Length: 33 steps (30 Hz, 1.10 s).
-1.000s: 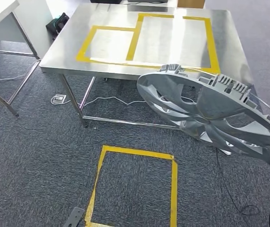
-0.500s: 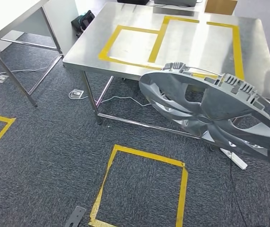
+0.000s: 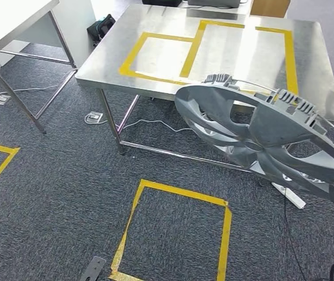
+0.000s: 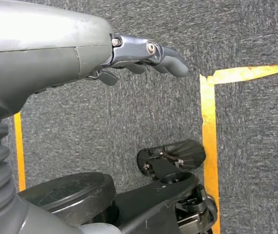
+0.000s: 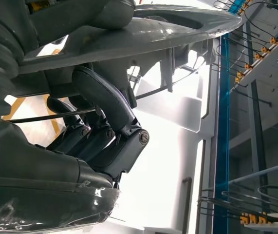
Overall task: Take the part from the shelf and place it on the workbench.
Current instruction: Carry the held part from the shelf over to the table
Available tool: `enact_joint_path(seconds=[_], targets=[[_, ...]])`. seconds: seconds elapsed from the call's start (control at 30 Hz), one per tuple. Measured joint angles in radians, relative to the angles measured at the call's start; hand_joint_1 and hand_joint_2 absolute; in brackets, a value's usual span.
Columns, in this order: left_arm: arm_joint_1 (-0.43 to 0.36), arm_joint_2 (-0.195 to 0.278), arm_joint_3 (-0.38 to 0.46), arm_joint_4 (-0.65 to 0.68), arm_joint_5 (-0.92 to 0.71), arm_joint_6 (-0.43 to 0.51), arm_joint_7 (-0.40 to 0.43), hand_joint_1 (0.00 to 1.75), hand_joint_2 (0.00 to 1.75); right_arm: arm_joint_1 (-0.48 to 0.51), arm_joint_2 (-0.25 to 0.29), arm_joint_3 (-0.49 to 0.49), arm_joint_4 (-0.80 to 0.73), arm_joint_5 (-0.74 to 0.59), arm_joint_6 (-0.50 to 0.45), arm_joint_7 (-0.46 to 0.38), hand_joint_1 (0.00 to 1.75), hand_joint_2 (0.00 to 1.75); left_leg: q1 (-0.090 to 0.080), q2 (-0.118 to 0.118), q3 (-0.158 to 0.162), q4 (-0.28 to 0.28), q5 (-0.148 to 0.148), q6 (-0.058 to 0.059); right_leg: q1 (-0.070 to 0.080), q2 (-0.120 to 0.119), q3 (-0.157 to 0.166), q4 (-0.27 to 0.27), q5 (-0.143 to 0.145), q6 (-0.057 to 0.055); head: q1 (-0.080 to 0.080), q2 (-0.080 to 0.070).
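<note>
While the grey fan shroud (image 3: 266, 137) rides out in front of you, clear of the steel worktop (image 3: 227, 52) and overlapping its near edge, your right hand (image 5: 104, 131) has its fingers curled around a rib of the part, carrying it steeply tilted so it can be lowered inside the yellow tape frames (image 3: 240, 50). Your left hand (image 4: 144, 56) hangs over the carpet, fingers apart, holding nothing
</note>
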Motion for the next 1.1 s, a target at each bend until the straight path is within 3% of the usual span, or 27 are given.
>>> enact_joint_path(seconds=[0.1,0.17,0.27,0.3,0.33,0.37,0.43,0.5,0.63,0.7,0.77,0.8,0.83,0.87,0.9,0.97,1.03,1.1], targets=[[0.0,0.0,0.0,0.0,0.0,0.0,0.0,0.0,1.75,0.0,0.0,0.0,0.0,0.0,0.0,0.0,1.75,1.75,-0.001,0.0,0.0,0.0,0.0,0.0,-0.001,0.0,0.0,-0.001,0.0,0.001,0.0,0.0],[0.0,-0.001,0.0,0.0,0.0,0.001,0.0,0.0,1.75,0.001,0.001,0.0,-0.001,0.0,0.0,0.0,1.75,1.75,0.004,0.006,0.007,-0.013,0.008,-0.001,-0.001,-0.002,-0.016,0.029,-0.021,0.01,0.003,0.0],[0.001,-0.002,0.0,0.0,0.0,0.003,0.0,0.0,1.75,0.003,0.001,0.0,-0.002,0.0,0.0,-0.001,1.75,1.75,0.011,0.02,0.015,-0.026,0.013,0.0,-0.002,-0.003,-0.106,0.21,-0.11,0.028,0.006,0.0],[0.002,-0.002,0.0,0.0,0.0,0.003,0.0,0.0,1.75,0.005,0.001,0.0,-0.002,0.0,0.0,-0.001,1.75,1.75,0.011,0.025,0.015,-0.026,0.011,0.0,-0.003,-0.004,-0.129,0.254,-0.121,0.032,0.006,0.0],[0.003,-0.002,0.0,0.0,0.0,0.003,0.0,0.0,1.75,0.006,0.001,0.0,-0.002,0.0,0.0,-0.001,1.75,1.75,0.012,0.029,0.016,-0.025,0.009,-0.002,-0.004,-0.005,-0.136,0.263,-0.114,0.036,0.006,0.0],[0.003,-0.003,0.0,0.0,0.0,0.003,0.0,0.0,1.75,0.007,0.002,0.0,-0.002,0.0,0.0,-0.001,1.75,1.75,0.014,0.033,0.018,-0.023,0.007,-0.005,-0.006,-0.008,-0.12,0.228,-0.088,0.039,0.006,0.0],[0.004,-0.002,0.0,0.0,0.0,0.003,0.0,0.0,1.75,0.007,0.002,0.0,-0.002,0.0,0.0,-0.001,1.75,1.75,0.015,0.041,0.022,-0.016,-0.001,-0.015,-0.009,-0.03,-0.052,0.095,-0.024,0.046,0.008,0.0],[0.004,-0.001,0.0,0.0,0.0,0.003,0.0,0.0,1.75,0.006,0.002,0.0,-0.002,0.0,-0.001,-0.002,1.75,1.75,0.011,0.047,0.023,-0.006,-0.01,-0.027,-0.01,-0.044,-0.006,0.008,0.002,0.036,0.008,0.0],[0.005,0.001,0.0,0.0,0.0,0.003,0.0,0.0,1.75,0.008,0.002,0.0,-0.003,0.001,-0.002,-0.001,1.75,1.75,0.011,0.058,0.019,0.008,-0.024,-0.044,-0.009,-0.022,-0.006,0.005,0.002,-0.001,0.005,0.0],[0.004,0.001,0.0,0.0,0.0,0.003,0.0,0.0,1.75,0.007,0.002,0.0,-0.003,0.001,-0.002,-0.001,1.75,1.75,0.013,0.054,-0.012,0.08,-0.069,-0.054,-0.011,-0.012,-0.006,0.004,0.004,-0.014,0.002,0.0],[0.005,0.001,0.0,0.0,0.0,0.003,0.0,0.0,1.75,0.007,0.002,0.0,-0.003,0.001,-0.002,-0.002,1.75,1.75,0.014,0.052,-0.076,0.213,-0.131,-0.058,-0.011,-0.001,-0.007,0.004,0.004,-0.018,0.0,0.0],[0.006,0.001,0.0,0.0,0.0,0.003,0.0,0.0,1.75,0.007,0.002,0.0,-0.003,0.001,-0.002,-0.002,1.75,1.75,0.014,0.051,-0.104,0.266,-0.146,-0.058,-0.011,0.007,-0.007,0.004,0.004,-0.019,0.001,0.0],[0.006,0.0,0.0,0.0,0.0,0.003,0.0,0.0,1.75,0.008,0.002,0.0,-0.003,0.001,-0.002,-0.002,1.75,1.75,0.015,0.051,-0.117,0.288,-0.142,-0.056,-0.011,0.015,-0.007,0.004,0.004,-0.019,0.0,0.0],[0.006,0.0,0.0,0.0,0.0,0.003,0.0,0.0,1.75,0.008,0.002,0.0,-0.003,0.001,-0.002,-0.002,1.75,1.75,0.015,0.049,-0.113,0.272,-0.12,-0.054,-0.011,0.024,-0.007,0.004,0.004,-0.019,0.001,0.0],[0.006,0.0,0.0,0.0,0.0,0.003,0.0,0.0,1.75,0.008,0.002,0.0,-0.003,0.001,-0.002,-0.002,1.75,1.75,0.016,0.043,-0.091,0.222,-0.086,-0.051,-0.011,0.033,-0.006,0.004,0.004,-0.018,0.001,0.0],[0.006,0.0,0.0,0.0,0.0,0.003,0.0,0.0,1.75,0.007,0.002,0.0,-0.003,0.001,-0.002,-0.001,1.75,1.75,0.021,0.007,-0.031,0.089,-0.028,-0.044,-0.01,0.051,-0.008,0.006,0.003,-0.013,0.001,0.0],[0.006,0.0,0.0,0.0,0.0,0.002,0.0,0.0,1.75,0.006,0.002,0.0,-0.003,0.001,-0.002,-0.001,1.75,1.75,0.023,-0.019,0.001,0.019,-0.015,-0.041,-0.011,0.068,-0.013,0.005,0.003,-0.001,0.001,0.0],[0.005,0.0,0.0,0.0,0.0,0.0,0.0,0.0,1.75,0.008,0.002,0.0,-0.002,0.001,-0.002,-0.002,1.75,1.75,0.021,-0.01,0.005,0.012,-0.017,-0.035,-0.015,0.081,-0.017,-0.003,0.007,0.013,0.001,0.0]])
